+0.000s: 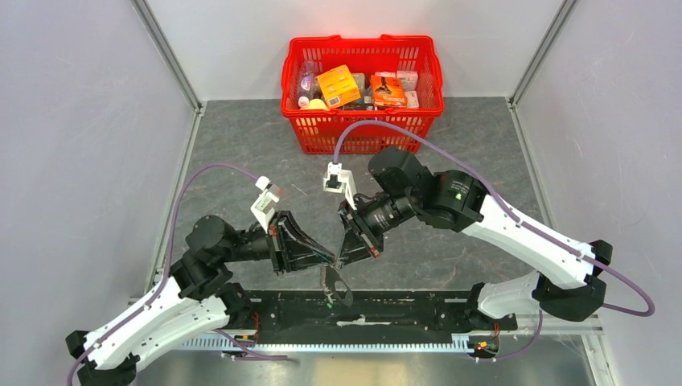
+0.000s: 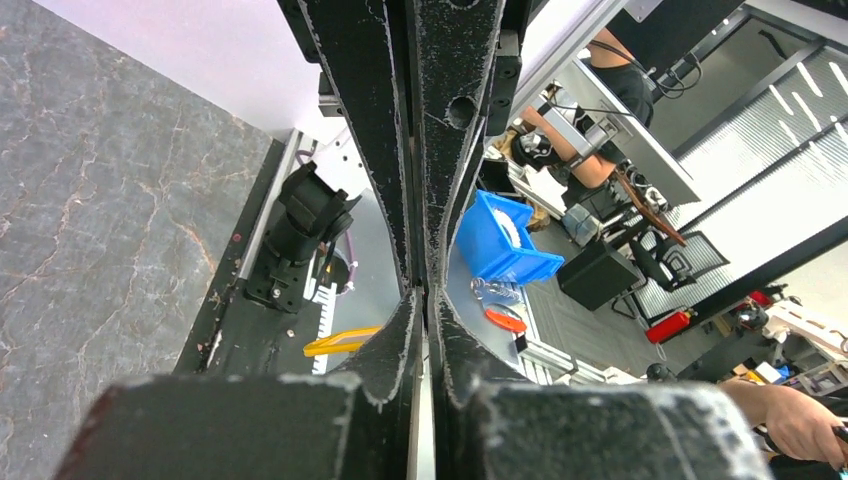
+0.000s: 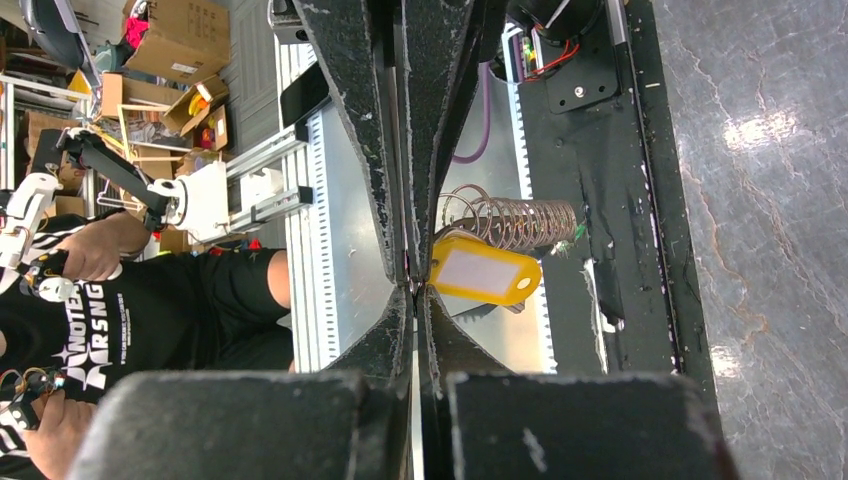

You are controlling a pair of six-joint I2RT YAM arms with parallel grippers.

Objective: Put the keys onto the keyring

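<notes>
The keyring (image 1: 334, 281) hangs in the air above the black base rail, just under both grippers' tips. In the right wrist view its coiled stretch (image 3: 512, 222) lies right of the fingers. The yellow key (image 3: 485, 272) tag sits against the fingertips, with a small green piece (image 3: 578, 232) at the coil's far end. My right gripper (image 3: 410, 285) is shut on the ring's wire. The left gripper (image 1: 331, 259) meets the right gripper (image 1: 343, 259) tip to tip. The left gripper (image 2: 425, 290) has closed to a sliver, and nothing shows between its pads. The yellow key (image 2: 340, 342) tag shows edge-on to its left.
A red basket (image 1: 362, 133) full of packets stands at the back centre. The black base rail (image 1: 402, 314) and a slotted metal strip run along the near edge. Grey walls close in both sides. Beyond the table, the left wrist view shows a blue bin (image 2: 500, 240).
</notes>
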